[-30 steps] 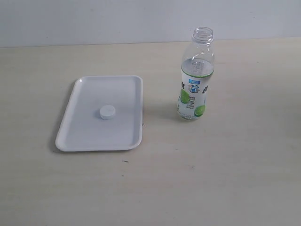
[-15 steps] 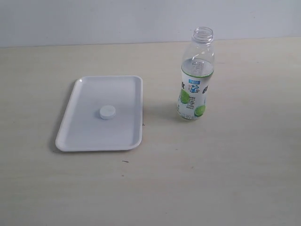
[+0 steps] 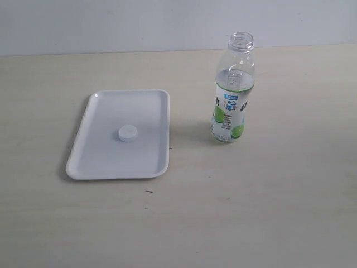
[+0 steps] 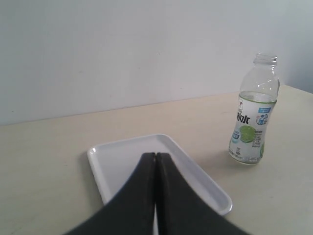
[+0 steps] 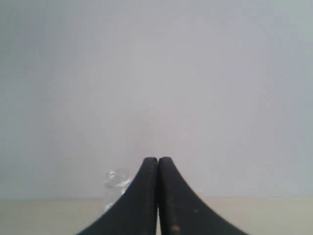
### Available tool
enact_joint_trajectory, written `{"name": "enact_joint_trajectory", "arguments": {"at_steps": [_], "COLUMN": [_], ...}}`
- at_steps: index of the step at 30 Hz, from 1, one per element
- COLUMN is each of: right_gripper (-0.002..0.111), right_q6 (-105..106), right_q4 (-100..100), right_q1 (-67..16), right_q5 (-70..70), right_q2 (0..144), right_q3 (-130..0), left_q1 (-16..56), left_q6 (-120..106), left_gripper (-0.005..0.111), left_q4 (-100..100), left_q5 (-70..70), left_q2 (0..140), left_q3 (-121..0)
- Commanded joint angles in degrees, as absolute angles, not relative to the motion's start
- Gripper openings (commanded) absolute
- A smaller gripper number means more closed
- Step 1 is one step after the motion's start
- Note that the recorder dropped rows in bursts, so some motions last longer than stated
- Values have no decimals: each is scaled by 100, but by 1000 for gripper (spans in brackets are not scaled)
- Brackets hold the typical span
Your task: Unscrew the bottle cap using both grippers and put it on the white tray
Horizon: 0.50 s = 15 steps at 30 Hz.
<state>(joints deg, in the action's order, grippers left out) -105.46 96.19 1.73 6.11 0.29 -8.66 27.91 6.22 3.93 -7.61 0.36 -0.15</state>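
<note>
Left of centre in the exterior frame, we see the bottle cap [image 3: 128, 133] lying on the white tray [image 3: 100, 162], untouched; our left claw [image 4: 155, 155] and right claw [image 5: 157, 159] are both closed on nothing.

**Both grippers pinched closed, holding nothing**

The left gripper [image 4: 155, 156] has its two black fingers pressed flat together, empty, and stands well back from the bottle [image 4: 253, 112]. The right gripper [image 5: 157, 159] is likewise closed and empty, with the bottle's neck showing just beyond one finger.
</note>
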Motion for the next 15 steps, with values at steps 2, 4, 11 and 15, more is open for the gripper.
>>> {"name": "enact_joint_trajectory", "arguments": {"at_steps": [2, 4, 11, 15], "right_gripper": [0, 0, 0, 0], "right_q6": [-7584, -5595, -892, 858], "right_q4": [6375, 4748, 1416, 55], "right_q1": [133, 133, 133, 133], "right_q5": [-950, -1652, -2024, -1860], "right_q2": [0, 0, 0, 0], "right_q3": [-716, -716, -239, -17], "left_q1": [2779, 2779, 2779, 2779], "left_q6": [636, 636, 636, 636], "left_gripper": [0, 0, 0, 0], "left_q4": [396, 396, 396, 396], "left_q5": [-763, -763, -763, -763], "left_q2": [0, 0, 0, 0], "left_q3": [0, 0, 0, 0]}}
